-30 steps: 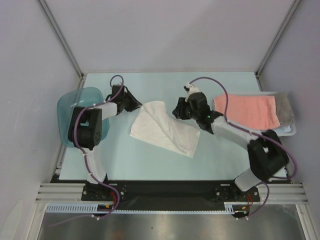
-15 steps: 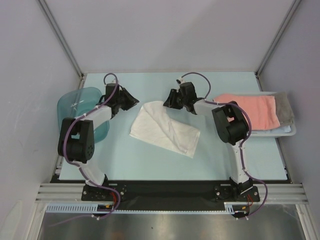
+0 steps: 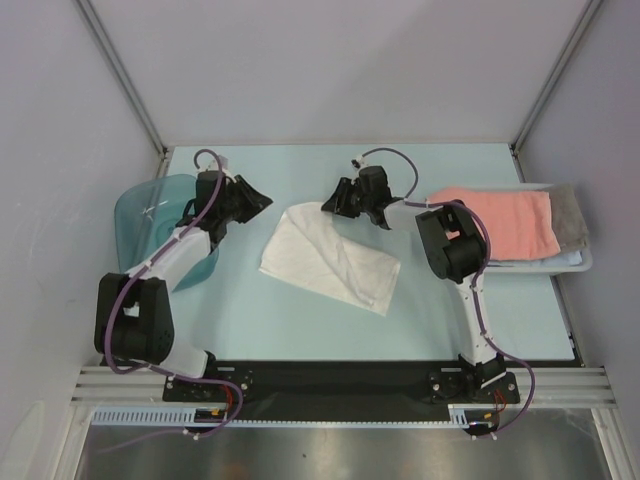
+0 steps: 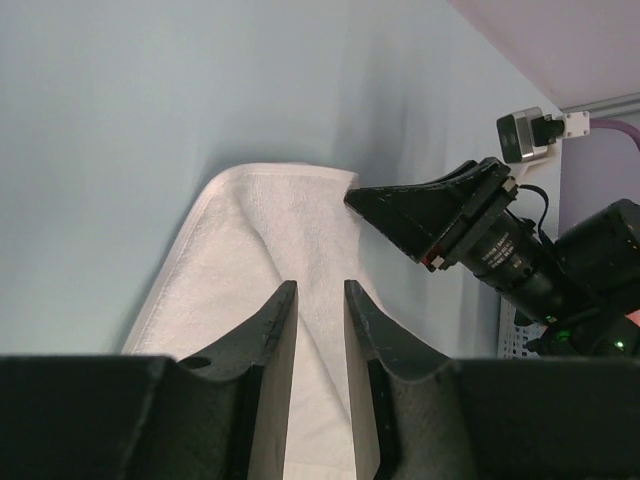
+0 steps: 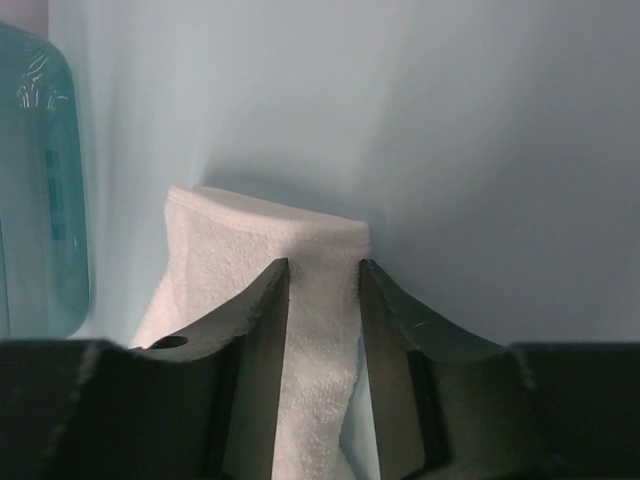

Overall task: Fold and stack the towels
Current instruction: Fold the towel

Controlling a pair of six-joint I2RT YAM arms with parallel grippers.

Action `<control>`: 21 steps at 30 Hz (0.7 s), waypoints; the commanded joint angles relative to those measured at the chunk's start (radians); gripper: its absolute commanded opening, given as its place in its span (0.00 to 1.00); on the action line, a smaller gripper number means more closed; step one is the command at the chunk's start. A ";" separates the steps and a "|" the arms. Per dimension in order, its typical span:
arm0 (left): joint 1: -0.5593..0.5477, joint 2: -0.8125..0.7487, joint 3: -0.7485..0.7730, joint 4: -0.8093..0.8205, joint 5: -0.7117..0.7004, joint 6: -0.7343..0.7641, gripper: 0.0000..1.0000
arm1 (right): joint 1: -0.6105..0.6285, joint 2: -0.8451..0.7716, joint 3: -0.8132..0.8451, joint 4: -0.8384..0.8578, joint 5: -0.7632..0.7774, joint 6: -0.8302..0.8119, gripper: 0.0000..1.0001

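A white towel [image 3: 330, 258] lies folded on the diagonal in the middle of the pale blue table. My right gripper [image 3: 327, 206] is at its far corner. In the right wrist view [image 5: 323, 270] the jaws stand open astride the towel's folded edge [image 5: 230, 250]. My left gripper [image 3: 265, 200] hovers just left of that same corner, slightly open and empty [image 4: 320, 290], with the towel [image 4: 240, 250] below and the right gripper [image 4: 420, 215] facing it. A salmon-pink towel [image 3: 500, 222] lies folded on a grey towel [image 3: 572, 212] at the right. A light blue edge [image 3: 565, 258] shows beneath them.
A translucent blue tub [image 3: 150, 205] stands at the table's left edge, beside the left arm; it also shows in the right wrist view [image 5: 40, 180]. The white lattice basket [image 3: 585, 262] holds the stacked towels at the right edge. Grey walls close in the back and sides.
My right gripper has moved back and left to the white towel's far corner. The left arm has risen, its gripper shifting slightly left. The towel has not moved.
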 commanded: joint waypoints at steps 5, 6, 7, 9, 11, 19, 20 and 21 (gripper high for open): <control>-0.001 -0.116 -0.037 -0.012 0.021 0.040 0.31 | -0.012 -0.021 0.023 0.082 -0.018 0.031 0.19; -0.001 -0.125 -0.039 -0.013 0.026 0.040 0.31 | -0.010 -0.038 0.022 0.083 -0.018 0.028 0.17; -0.001 -0.134 -0.042 -0.017 0.029 0.038 0.31 | -0.010 -0.046 0.017 0.085 -0.018 0.026 0.15; -0.001 -0.163 -0.046 -0.017 0.029 0.041 0.31 | -0.007 -0.063 0.011 0.092 -0.026 0.026 0.08; -0.001 -0.185 -0.051 -0.044 0.031 0.041 0.31 | 0.002 -0.093 0.005 0.092 -0.027 0.023 0.05; 0.002 -0.264 -0.043 -0.110 0.014 0.083 0.33 | 0.080 -0.199 -0.040 0.074 -0.026 0.002 0.03; 0.004 -0.272 -0.043 -0.113 0.011 0.084 0.32 | 0.092 -0.211 -0.040 0.051 -0.024 -0.010 0.03; 0.006 -0.275 -0.043 -0.118 0.009 0.089 0.32 | 0.118 -0.218 -0.046 0.046 -0.023 -0.019 0.03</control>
